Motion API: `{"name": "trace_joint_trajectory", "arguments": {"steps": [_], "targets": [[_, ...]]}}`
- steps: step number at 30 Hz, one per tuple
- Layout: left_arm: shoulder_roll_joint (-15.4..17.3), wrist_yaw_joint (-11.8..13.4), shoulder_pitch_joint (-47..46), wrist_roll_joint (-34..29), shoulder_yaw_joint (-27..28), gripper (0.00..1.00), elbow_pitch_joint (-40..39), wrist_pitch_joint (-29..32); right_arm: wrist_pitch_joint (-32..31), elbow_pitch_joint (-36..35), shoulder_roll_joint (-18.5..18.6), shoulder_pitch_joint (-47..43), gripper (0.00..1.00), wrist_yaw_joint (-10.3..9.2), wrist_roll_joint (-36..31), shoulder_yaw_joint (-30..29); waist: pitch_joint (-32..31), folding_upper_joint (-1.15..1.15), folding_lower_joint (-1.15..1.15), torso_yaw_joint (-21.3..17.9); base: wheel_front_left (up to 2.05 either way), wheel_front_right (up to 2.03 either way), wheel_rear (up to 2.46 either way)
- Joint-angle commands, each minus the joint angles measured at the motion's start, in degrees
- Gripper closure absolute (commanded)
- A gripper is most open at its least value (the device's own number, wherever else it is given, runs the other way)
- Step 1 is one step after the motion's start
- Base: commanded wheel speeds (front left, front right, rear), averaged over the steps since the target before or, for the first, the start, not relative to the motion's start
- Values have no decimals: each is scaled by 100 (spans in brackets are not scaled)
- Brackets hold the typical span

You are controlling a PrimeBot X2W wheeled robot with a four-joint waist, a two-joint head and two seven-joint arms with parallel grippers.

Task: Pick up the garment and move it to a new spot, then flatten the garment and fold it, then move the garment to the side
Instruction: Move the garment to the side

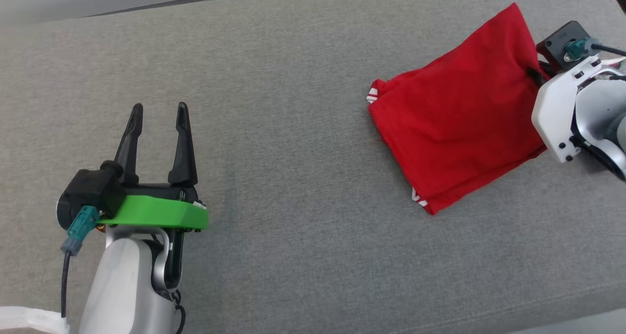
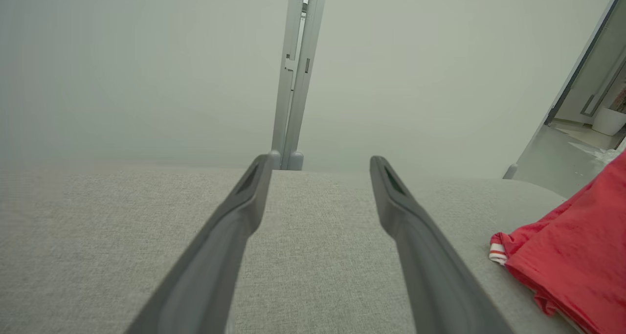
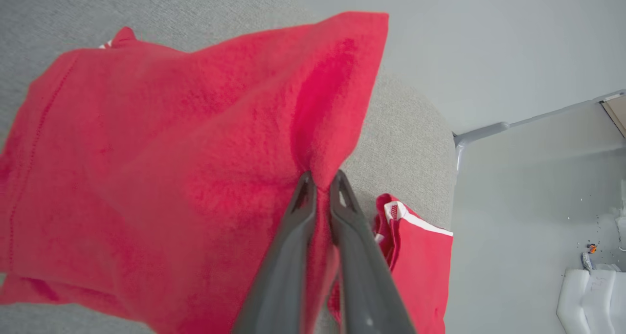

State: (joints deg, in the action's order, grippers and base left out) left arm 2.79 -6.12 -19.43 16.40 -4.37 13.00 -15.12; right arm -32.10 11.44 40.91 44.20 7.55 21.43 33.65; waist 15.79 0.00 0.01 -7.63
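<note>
**Student:** Which way does the garment (image 1: 459,114) lie from each hand?

**Tutor:** Head view. The red garment, folded and trimmed in white, lies on the right part of the grey cushion (image 1: 293,187). The right gripper (image 3: 320,177) meets it at its right edge, about midway along. The left gripper (image 1: 159,111) sits well apart to the left, over bare cushion. Of the 2 arms, the right is plainly the nearer.

**Student:** And the state of each hand?

**Tutor:** Right wrist view: jaws narrow, pinched on a ridge of red cloth that rises to a peak just beyond the tips. Left wrist view: jaws wide, nothing between them, the garment at that view's right edge.

**Student:** The long axis?

**Tutor:** The bundle is nearly square, slightly longer along the diagonal from its near-left corner to its far-right corner in the head view. Because it looks folded already, I judge the step in hand to be the move to the side. A pull from this edge would probably drag the bundle after the gripper.

**Student:** Surface and room?

**Tutor:** Woven grey fabric, flat, with rounded edges, likely to grip cloth a little. Beyond it are a pale wall (image 2: 122,55) with 1 grey post (image 2: 296,79), a grey floor (image 2: 547,163) and white tubs (image 3: 592,295). The cushion's edge lies near the grip, so room on that side looks scant.
</note>
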Motion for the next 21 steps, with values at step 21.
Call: {"name": "trace_joint_trajectory", "arguments": {"steps": [21], "targets": [[25, -138, -468, -539, -98, 0, -426, 0, 701, 740, 936, -292, 100, -15, -711, -1466, 1098, 0, -1, -518, 0, 0, 0]]}}
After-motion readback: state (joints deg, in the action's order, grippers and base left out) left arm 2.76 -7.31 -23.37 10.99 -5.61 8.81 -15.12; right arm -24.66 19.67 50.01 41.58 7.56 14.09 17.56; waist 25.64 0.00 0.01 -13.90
